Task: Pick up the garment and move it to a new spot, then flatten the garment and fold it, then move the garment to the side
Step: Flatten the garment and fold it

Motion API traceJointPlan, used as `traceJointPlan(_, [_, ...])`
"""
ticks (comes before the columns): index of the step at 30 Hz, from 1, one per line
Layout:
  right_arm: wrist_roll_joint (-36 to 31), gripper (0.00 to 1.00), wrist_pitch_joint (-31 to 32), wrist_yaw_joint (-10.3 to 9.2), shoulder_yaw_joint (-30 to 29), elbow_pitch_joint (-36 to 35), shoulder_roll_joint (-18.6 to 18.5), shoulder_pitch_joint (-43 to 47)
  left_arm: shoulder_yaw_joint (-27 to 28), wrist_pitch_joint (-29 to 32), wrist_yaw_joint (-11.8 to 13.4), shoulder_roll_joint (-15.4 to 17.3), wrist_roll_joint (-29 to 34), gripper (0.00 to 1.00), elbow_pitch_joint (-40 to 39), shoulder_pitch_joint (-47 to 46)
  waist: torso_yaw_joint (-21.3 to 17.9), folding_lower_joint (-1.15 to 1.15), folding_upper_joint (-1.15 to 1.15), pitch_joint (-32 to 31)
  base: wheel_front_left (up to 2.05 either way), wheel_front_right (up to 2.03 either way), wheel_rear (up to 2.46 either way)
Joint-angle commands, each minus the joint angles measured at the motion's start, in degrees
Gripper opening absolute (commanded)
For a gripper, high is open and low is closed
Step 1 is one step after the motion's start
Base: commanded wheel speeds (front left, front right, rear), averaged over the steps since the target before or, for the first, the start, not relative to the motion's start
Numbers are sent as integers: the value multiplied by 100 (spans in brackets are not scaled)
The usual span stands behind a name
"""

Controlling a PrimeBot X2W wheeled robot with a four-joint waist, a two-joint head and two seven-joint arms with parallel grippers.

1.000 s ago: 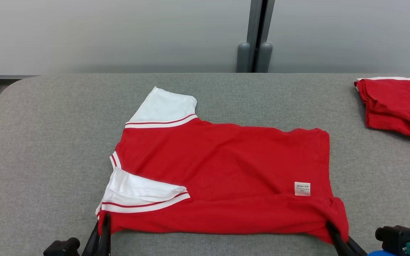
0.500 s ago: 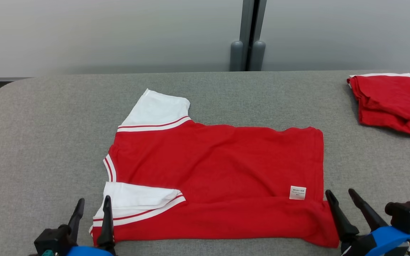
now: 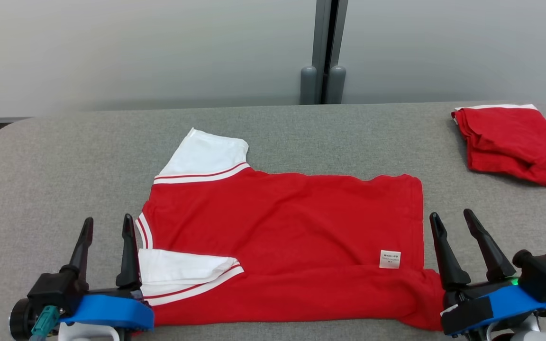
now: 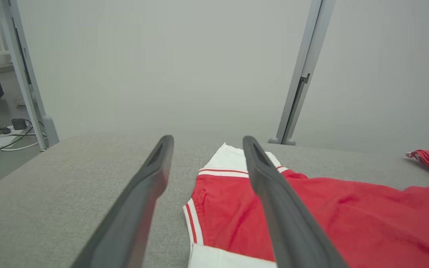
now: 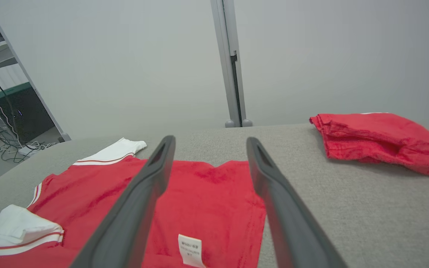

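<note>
Lead: Both claws have let go of the shirt's near edge since a second ago and come up beside it. The left claw [image 3: 107,219] stands at the lower left of the head view and the right claw [image 3: 451,213] at the lower right. Each has its fingers spread, with nothing between them.

Mate: Where's the shirt [image 3: 282,222] now?

Lead: Flat in the middle of the bench [image 3: 64,156], collar end toward frame left, hem toward frame right. Its near strip is turned up over the body, with the near sleeve [image 3: 183,267] tucked in. The label [image 3: 390,259] sits just above that fold. The far sleeve [image 3: 206,154] sticks out at the upper left, not yet folded.

Mate: So what comes next?

Lead: I'd judge the far long edge wants bringing toward the bottom of the frame to match. The left claw should take the far shoulder by the striped seam and the right claw the far hem corner. Pinch deep enough to catch both layers. Lift low and carry both ends at the same pace, so the edge lands straight along the near fold.

Mate: Anything to watch?

Lead: The near hem corner bulges out at the lower right, close by the right claw's base. An arm dragging across could pull that fold open, so rise first, then reach. The cloth looks thin and likely to slip from a shallow pinch. The folded red pile [image 3: 510,142] at the upper right is well apart.
</note>
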Motion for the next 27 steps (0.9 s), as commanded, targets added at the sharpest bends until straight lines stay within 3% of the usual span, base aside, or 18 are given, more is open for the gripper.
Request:
traceJointPlan(1, [-147, 100, -125, 3, 3, 8, 32, -85, 57, -23, 29, 22, 79, 100, -48, -109, -14, 0, 0, -41, 0, 0, 0])
traceJointPlan(12, [-681, 100, -464, 3, -194, 85, 352, 236, 233, -26, 38, -29, 416, 100, -71, 90, 18, 0, 0, -305, 0, 0, 0])
traceJointPlan(27, [-920, 100, -241, 3, -493, 317, 489, 457, 332, -26, -75, -45, 534, 100, 191, 239, 45, 0, 0, -408, 0, 0, 0])
